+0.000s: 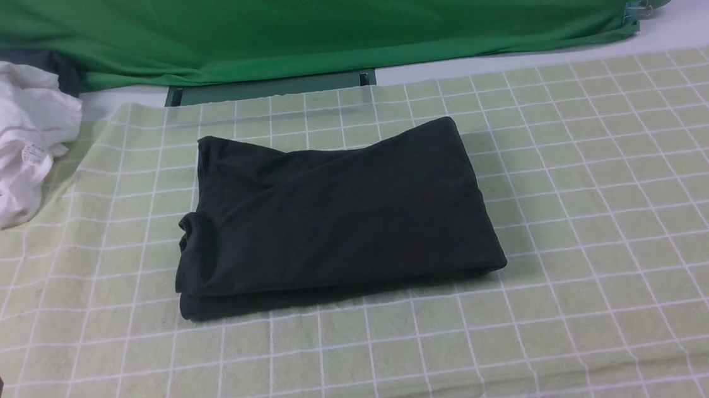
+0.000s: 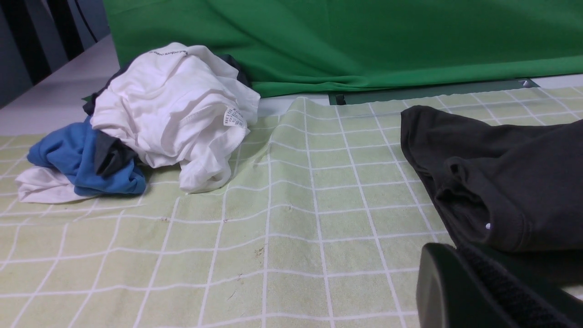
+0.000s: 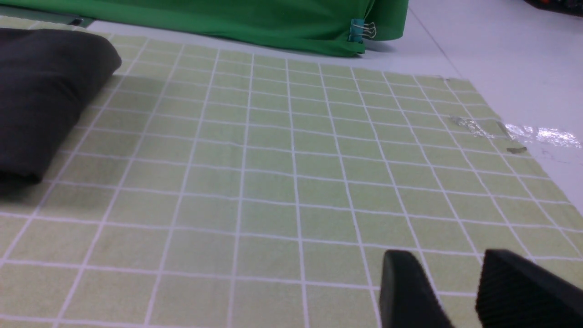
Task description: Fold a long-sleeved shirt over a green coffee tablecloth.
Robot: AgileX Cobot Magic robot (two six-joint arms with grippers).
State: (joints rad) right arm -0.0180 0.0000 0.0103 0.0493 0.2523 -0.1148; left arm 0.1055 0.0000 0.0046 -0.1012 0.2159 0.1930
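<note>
Black long-sleeved shirt (image 1: 337, 216) lies folded into a compact rectangle mid-bench on the green coffee tablecloth (image 1: 614, 204); folding appears complete. Left gripper (image 2: 478, 291) jaws pressed together, empty; right gripper (image 3: 460, 291) jaws spread, empty.

Even, bright overhead light. Soft shadow under folded black cotton shirt (image 1: 336, 213). Glare on clear tape strip (image 3: 542, 134). Near black gripper fingers (image 3: 410, 291) blurred.
</note>
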